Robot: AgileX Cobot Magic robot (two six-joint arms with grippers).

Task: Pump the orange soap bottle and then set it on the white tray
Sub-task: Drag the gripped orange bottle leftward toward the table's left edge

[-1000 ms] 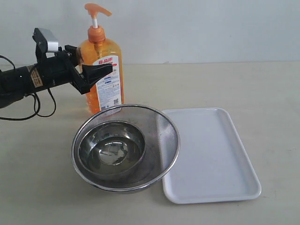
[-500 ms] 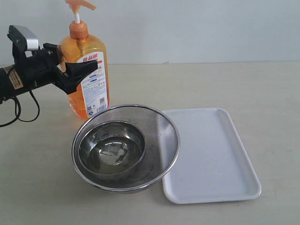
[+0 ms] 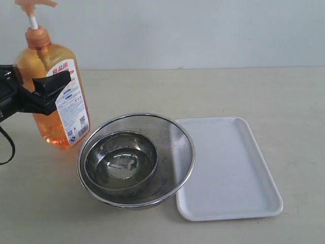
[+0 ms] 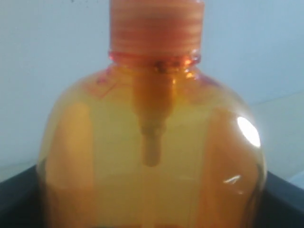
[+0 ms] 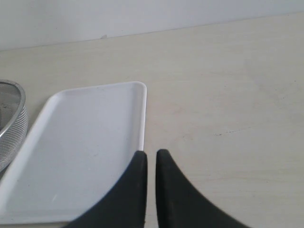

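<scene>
1. While the left gripper (image 3: 48,84) hugs the tall see-through orange soap bottle (image 3: 48,124) around its fat middle, the bottle is well apart from the flat, low-rimmed white tray (image 3: 228,168), with two bowls in between.
2. The left jaws stand wide around the bottle. One black finger lies across the front of the label, and the other is hidden behind.
3. The bottle leans a little. We cannot tell if its bottom sits on the pale table (image 3: 254,91) or hangs just above it.
4. A round wire mesh bowl (image 3: 177,147) sits just beside the tray, with a smaller shiny steel bowl (image 3: 120,162) inside it.
5. The right gripper (image 5: 151,154) hangs near one edge of the tray. Its jaws are almost pinched together and hold nothing.
6. The white stem (image 3: 33,22) shows under the orange pump head (image 3: 35,4), so we think the pump is up and needs a push.
7. To do this well, we should hold the bottle straight and tight, so it does not slip or tip. We should push straight down on the head, not on its thin spout.
8. After that, we should lift the bottle high over the bowls and set it flat in the middle of the tray, away from the rim.
</scene>
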